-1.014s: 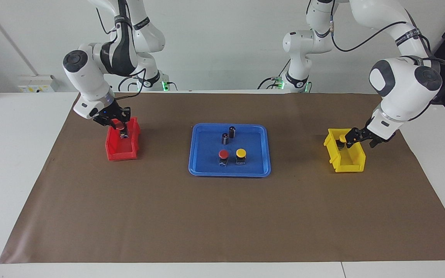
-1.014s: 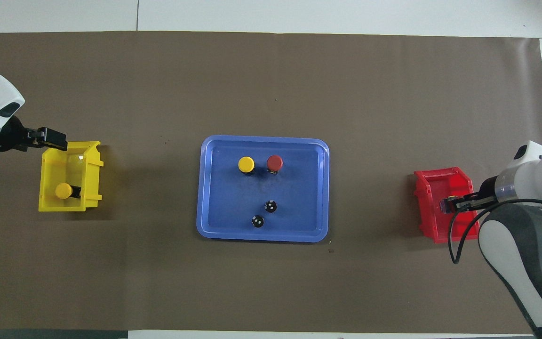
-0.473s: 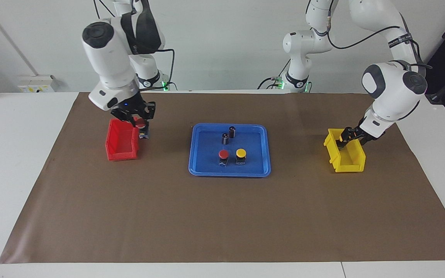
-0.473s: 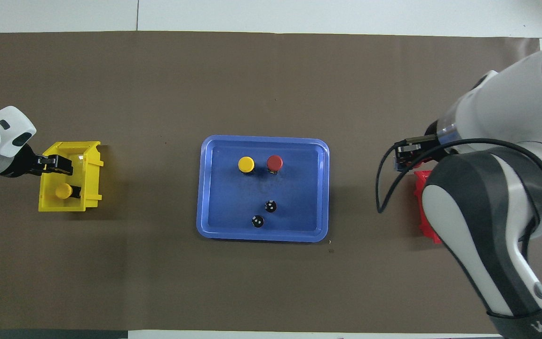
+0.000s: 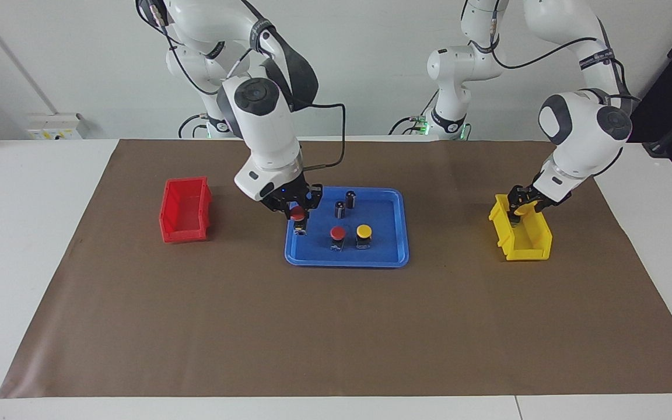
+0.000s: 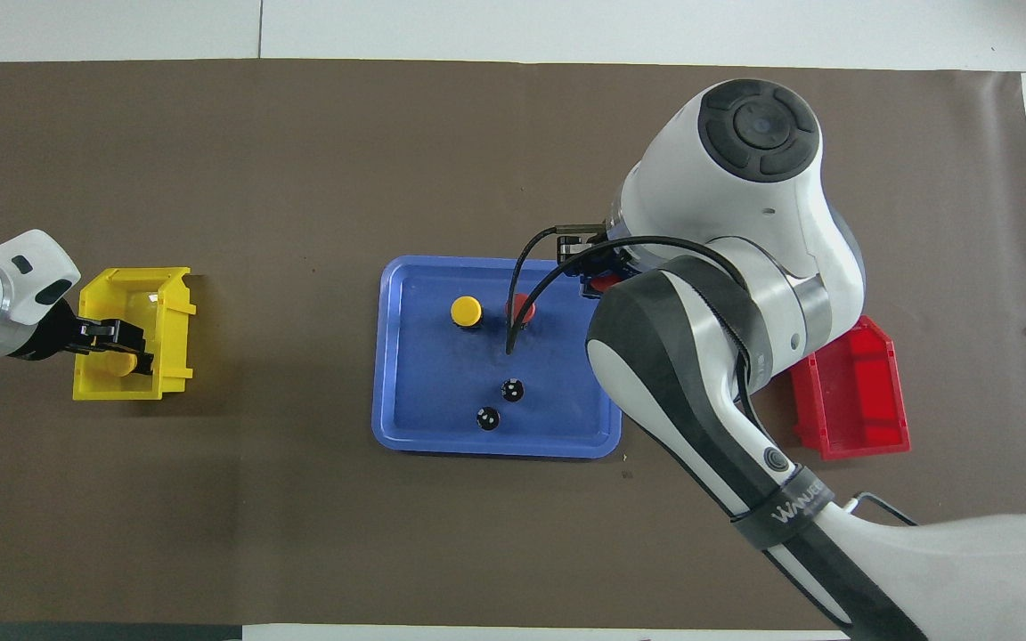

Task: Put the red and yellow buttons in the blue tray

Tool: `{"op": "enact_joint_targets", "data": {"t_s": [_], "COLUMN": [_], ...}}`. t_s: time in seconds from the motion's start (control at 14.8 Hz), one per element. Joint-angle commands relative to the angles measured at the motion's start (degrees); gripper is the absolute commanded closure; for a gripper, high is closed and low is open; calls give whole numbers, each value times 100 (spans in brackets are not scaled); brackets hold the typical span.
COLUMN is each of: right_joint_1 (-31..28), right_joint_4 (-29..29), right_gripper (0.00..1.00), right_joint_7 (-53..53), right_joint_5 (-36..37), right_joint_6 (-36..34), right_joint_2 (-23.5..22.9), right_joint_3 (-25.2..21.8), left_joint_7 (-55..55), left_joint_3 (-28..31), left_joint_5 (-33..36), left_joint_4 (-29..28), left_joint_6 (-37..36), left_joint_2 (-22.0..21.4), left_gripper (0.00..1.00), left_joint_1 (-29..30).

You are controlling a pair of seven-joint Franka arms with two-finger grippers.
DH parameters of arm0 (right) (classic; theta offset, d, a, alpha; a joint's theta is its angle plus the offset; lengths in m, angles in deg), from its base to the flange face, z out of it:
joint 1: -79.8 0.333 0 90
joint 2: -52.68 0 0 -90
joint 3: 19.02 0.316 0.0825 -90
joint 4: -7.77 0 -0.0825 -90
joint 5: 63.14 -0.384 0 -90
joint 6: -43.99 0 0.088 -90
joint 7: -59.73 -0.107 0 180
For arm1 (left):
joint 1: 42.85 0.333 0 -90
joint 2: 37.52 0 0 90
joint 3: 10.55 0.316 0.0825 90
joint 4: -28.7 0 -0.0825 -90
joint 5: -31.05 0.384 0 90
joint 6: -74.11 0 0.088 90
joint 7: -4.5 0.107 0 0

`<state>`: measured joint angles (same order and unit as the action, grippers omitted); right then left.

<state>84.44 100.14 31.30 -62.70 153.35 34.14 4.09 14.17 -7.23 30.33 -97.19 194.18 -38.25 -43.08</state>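
My right gripper (image 5: 297, 210) is shut on a red button (image 5: 297, 215) and holds it just above the blue tray (image 5: 382, 257), over the tray's edge toward the right arm's end. In the overhead view this gripper (image 6: 596, 274) and its red button (image 6: 603, 284) are mostly hidden by the arm. A red button (image 5: 337, 233) and a yellow button (image 5: 363, 231) stand in the tray (image 6: 424, 392). My left gripper (image 5: 520, 205) is down in the yellow bin (image 5: 524, 238), right at the second yellow button (image 6: 121, 364).
Two dark capless cylinders (image 5: 350, 198) (image 5: 340, 209) stand in the tray, nearer to the robots than the buttons. An empty red bin (image 5: 184, 211) sits toward the right arm's end. The yellow bin (image 6: 170, 320) sits toward the left arm's end. Brown paper covers the table.
My right gripper lifted the red button out of the red bin and carried it over to the blue tray. My left gripper moved down into the yellow bin toward the yellow button.
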Motion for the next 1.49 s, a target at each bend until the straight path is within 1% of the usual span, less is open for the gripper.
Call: {"op": "enact_joint_targets", "data": {"t_s": [0.0,0.14,0.34,0.41,0.47,0.61,0.81,0.95,1.08,1.22,1.28,1.35,1.42], "right_joint_1": [-95,45,63,63,63,72,168,230,222,186,178,195,195], "right_joint_4": [264,518,739,878,1002,1064,1126,1152,1152,1205,1196,1188,1144], "right_gripper": [77,76,76,75,75,75,74,73,70,57,49,31,23], "right_joint_7": [-75,-84,-119,-119,-119,-119,-180,-277,-312,-304,-312,-330,-400], "right_joint_5": [96,131,315,385,464,500,536,544,623,772,782,782,782], "right_joint_6": [269,567,779,945,1068,1131,1227,1341,1369,1369,1377,1377,1360], "right_joint_2": [-26,-35,-35,-35,-35,-44,-88,-167,-211,-211,-211,-211,-211], "right_joint_3": [53,44,44,44,44,53,44,44,44,44,44,44,44], "left_joint_7": [97,114,176,176,176,167,115,88,79,79,79,44,-60], "left_joint_3": [-24,-24,-24,-24,-24,-33,-33,-42,-42,-51,-59,-77,-94], "left_joint_5": [80,80,80,80,80,80,80,80,80,80,80,72,72], "left_joint_4": [-391,-532,-699,-717,-726,-735,-726,-726,-709,-639,-499,-280,-17], "left_joint_6": [428,613,867,895,851,860,860,860,851,816,694,475,212], "left_joint_2": [-182,-191,-190,-191,-199,-199,-199,-191,-191,-164,-129,-103,-111], "left_gripper": [26,26,28,29,30,38,42,49,65,86,93,97,98], "left_joint_1": [57,92,163,163,206,242,198,163,154,154,145,145,76]}}
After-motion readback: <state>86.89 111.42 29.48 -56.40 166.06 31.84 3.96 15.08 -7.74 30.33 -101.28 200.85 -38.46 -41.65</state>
